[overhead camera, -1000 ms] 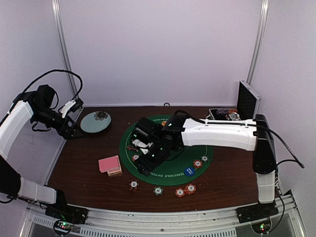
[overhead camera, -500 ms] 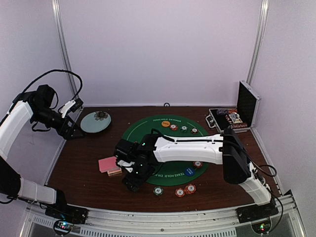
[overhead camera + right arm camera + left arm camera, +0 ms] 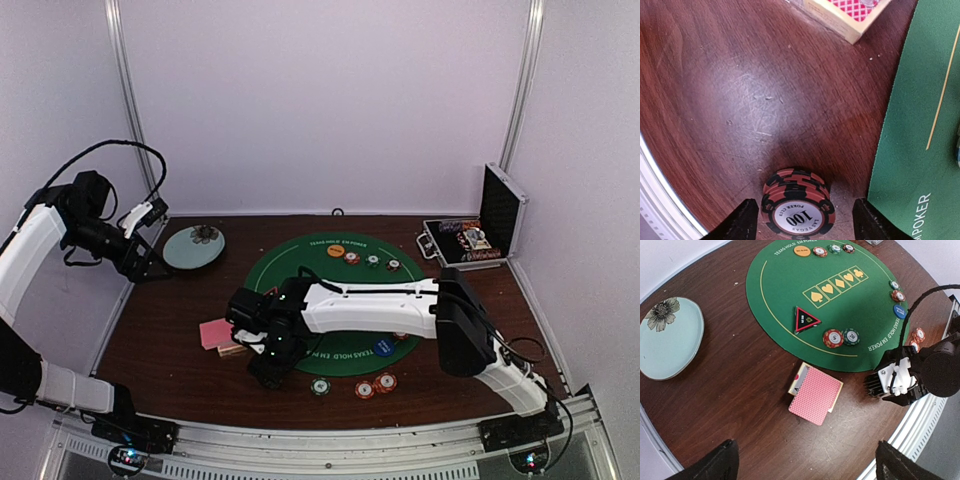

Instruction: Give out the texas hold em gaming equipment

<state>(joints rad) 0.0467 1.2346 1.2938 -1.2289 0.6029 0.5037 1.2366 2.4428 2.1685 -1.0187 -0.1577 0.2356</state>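
My right gripper (image 3: 268, 376) is low over the table just off the green mat's (image 3: 300, 262) near-left edge. In the right wrist view it (image 3: 805, 224) is open, with a stack of red-black "100" chips (image 3: 797, 205) standing between the fingers, untouched. The pink-backed card deck (image 3: 222, 333) lies left of it and also shows in the left wrist view (image 3: 815, 394). On the mat are the black-red triangle marker (image 3: 806, 320), a red chip (image 3: 832, 338), a green chip (image 3: 851, 336), the blue disc (image 3: 382, 348) and the orange disc (image 3: 335, 251). My left gripper (image 3: 150, 266) is open and empty, high at the far left.
The pale blue flowered plate (image 3: 193, 247) sits at the back left. The open aluminium case (image 3: 470, 240) stands at the back right. Three chips (image 3: 364, 389) lie off the mat near the front edge. Three more chips (image 3: 372, 260) lie beside the orange disc.
My right arm has swung from the middle of the mat to its near-left edge and come down around the red-black chip stack. The left arm has not moved.
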